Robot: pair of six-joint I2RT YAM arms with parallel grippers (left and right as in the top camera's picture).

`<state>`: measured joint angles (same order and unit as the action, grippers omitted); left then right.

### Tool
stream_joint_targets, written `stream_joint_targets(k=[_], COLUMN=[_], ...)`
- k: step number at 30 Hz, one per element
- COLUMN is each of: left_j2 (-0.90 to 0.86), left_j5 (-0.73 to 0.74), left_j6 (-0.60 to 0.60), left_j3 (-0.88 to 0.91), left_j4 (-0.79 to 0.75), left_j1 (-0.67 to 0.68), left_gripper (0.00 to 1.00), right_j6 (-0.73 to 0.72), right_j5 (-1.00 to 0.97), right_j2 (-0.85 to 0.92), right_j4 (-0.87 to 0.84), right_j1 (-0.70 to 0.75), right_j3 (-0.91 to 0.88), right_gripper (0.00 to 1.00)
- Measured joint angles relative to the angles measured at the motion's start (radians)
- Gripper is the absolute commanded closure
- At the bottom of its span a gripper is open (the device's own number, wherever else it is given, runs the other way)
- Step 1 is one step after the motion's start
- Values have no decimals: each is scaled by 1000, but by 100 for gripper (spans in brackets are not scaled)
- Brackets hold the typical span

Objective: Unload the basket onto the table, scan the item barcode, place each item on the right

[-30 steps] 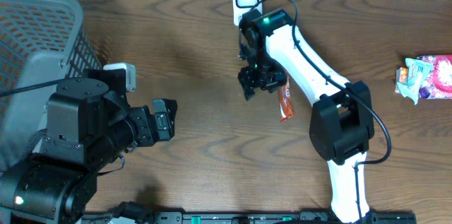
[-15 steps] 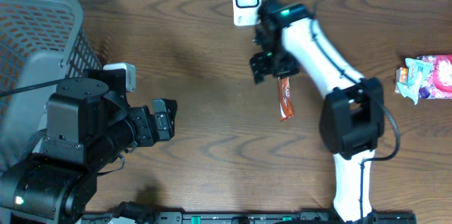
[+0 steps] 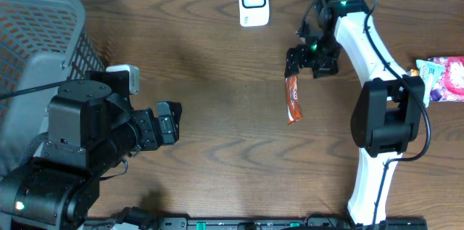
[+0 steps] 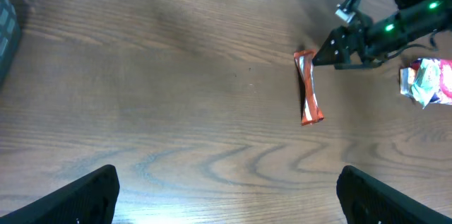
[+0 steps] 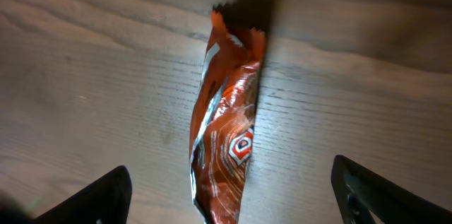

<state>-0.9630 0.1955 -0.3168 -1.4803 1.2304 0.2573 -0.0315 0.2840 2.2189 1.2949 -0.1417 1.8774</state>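
Right end effector [image 3: 305,64] near one wrapper [image 3: 293,100]

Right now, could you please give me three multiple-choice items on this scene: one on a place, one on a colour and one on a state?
1. Where is the snack bar?
A. Held up in the air
B. Flat on the table
C. Standing upright on one end

2. What colour is the scanner?
A. White
B. Black
C. Green

3. How is the right gripper?
A. Shut on the bar
B. Open, holding nothing
C. Out of view

Answers:
1 B: the overhead view shows it lying lengthwise on bare wood.
2 A: its casing at the far edge is white.
3 B: the right wrist view shows both fingers wide apart, with the bar lying on the wood ahead of them.
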Motion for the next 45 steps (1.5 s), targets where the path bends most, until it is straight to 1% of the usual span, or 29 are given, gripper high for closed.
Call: stream_joint_targets(k=[2,5,6,8,9,11,12,14,19,20,26,29,32,35,38,41,42,44,45], left_j2=[0,0,0,0,0,0,0,0,0,0,0,0,0,0,0,0,0,0,0], left_j5=[0,0,0,0,0,0,0,0,0,0,0,0,0,0,0,0,0,0,0], left_j6=[0,0,0,0,0,0,0,0,0,0,0,0,0,0,0,0,0,0,0], left_j3=[0,0,0,0,0,0,0,0,0,0,0,0,0,0,0,0,0,0,0], left_j4=[0,0,0,0,0,0,0,0,0,0,0,0,0,0,0,0,0,0,0], left_j1=[0,0,0,0,0,0,0,0,0,0,0,0,0,0,0,0,0,0,0], left_gripper=[2,2,2,2,2,2,2,2,2,2,2,2,2,2,2,2,2,2,2], right_j6=[-1,-11,-23,-30,-34,-40,-42,-43,-51,-53,-51,-61,-97,-170,-298,-463,-499,-597,-621], right_j5=[5,9,11,15,17,27,32,48,63,65,71,38,-50,-197,-403,-635,-686,-818,-850], right_j2=[0,0,0,0,0,0,0,0,0,0,0,0,0,0,0,0,0,0,0], right_j4=[-37,-111,-144,-173,-188,-211,-216,-220,-246,-249,-235,-159,-76,6,69,107,107,77,64], right_j1=[-5,-6,-6,-6,-6,-8,-9,-11,-33,-36,-45,-45,-50,-62,-98,-152,-164,-201,-214], right_j3=[-38,-103,-138,-169,-184,-207,-212,-216,-217,-217,-214,-185,-118,-42,-11,-21,-28,-74,-93], right_gripper=[21,28,32,36,40,43,47,57,86,98,99,99,99,99,98,98,98,98,98])
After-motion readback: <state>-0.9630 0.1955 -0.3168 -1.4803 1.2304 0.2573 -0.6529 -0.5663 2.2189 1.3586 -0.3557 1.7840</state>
